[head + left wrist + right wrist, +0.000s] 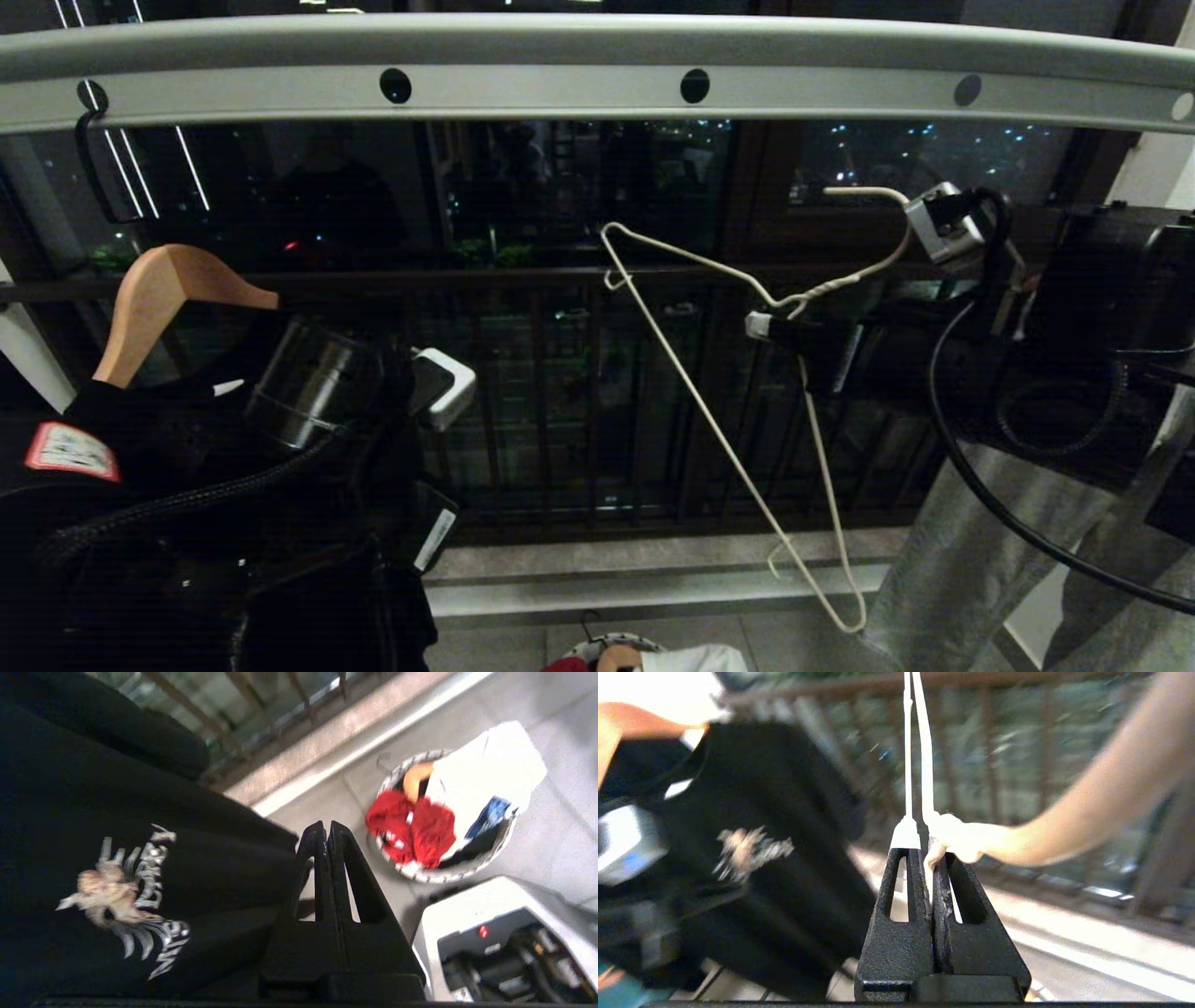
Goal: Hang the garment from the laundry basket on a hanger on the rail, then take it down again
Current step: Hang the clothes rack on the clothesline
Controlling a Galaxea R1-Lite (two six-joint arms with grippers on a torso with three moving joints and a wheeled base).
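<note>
Nearest the lens: the left gripper (327,833), its jaws pressed together on nothing, pointing down past the black T-shirt (140,868) hung on a wooden hanger (159,299).
Garment: the red T-shirt (411,830) lies bunched in the laundry basket (420,873) on the floor, at about 3 o'clock from those closed tips in the left wrist view, with white cloth (481,779) draped over the basket's far side.
Right gripper: (761,327) clamped on the twisted neck of the wire hanger (709,420), held off the rail (597,89).
Hanger axis: tilted, its triangle running from 11 o'clock down to 5 o'clock in the head view, hook toward 2 o'clock.
Nearer arm: the left, by my judgement; it is free and above the basket, so the pick-up falls to it, after opening.
</note>
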